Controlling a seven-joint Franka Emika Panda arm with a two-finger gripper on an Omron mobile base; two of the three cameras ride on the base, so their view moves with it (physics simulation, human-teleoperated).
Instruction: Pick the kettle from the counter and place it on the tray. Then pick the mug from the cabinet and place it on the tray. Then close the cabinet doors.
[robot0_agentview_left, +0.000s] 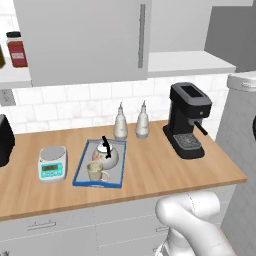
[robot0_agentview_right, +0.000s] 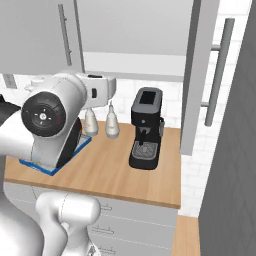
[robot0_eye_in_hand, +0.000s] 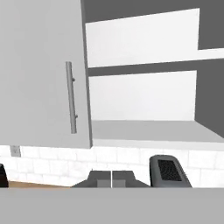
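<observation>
At the bottom centre of the hand view the gripper is closed and empty, fingertips together, facing the cabinet. Its left door looks shut; the right door stands open. Lower left in the left base view, the kettle and mug sit on the tray on the counter, beside a scale.

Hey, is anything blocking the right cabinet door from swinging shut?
Nothing visible. The right cabinet door stands open, the shelf behind it looks bare, and the coffee machine sits lower on the counter. The shut gripper is in front of the cabinet.
</observation>
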